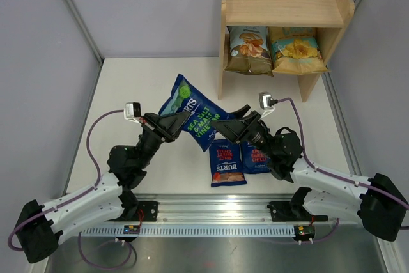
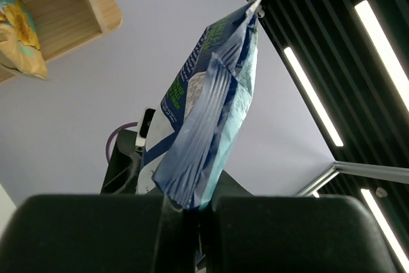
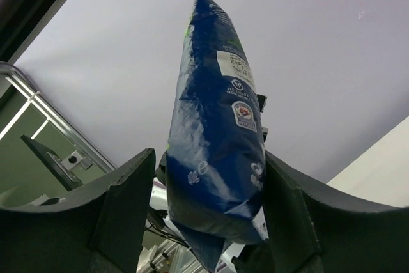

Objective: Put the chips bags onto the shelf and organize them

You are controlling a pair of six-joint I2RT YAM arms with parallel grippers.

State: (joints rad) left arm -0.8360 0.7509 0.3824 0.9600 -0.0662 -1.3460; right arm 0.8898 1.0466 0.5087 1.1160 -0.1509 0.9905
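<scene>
Blue bag [image 1: 192, 112] in left claw [image 1: 181, 120] hangs near two small bags [image 1: 227, 164].

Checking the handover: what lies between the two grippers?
The blue Burts bag, in the top view; left gripper shut on its edge, right gripper open around it.

White tabletop [image 1: 144, 84] mid-frame, pale grey walls [image 1: 140, 4] above, slotted metal rail [image 1: 217, 212] along bottom, ceiling light strips [image 2: 313, 97] at right in the left wrist view.

White arm links [image 1: 83, 204], black joints [image 1: 128, 158]; purple cables [image 1: 87, 142], white wrist cameras [image 1: 133, 110]
</scene>
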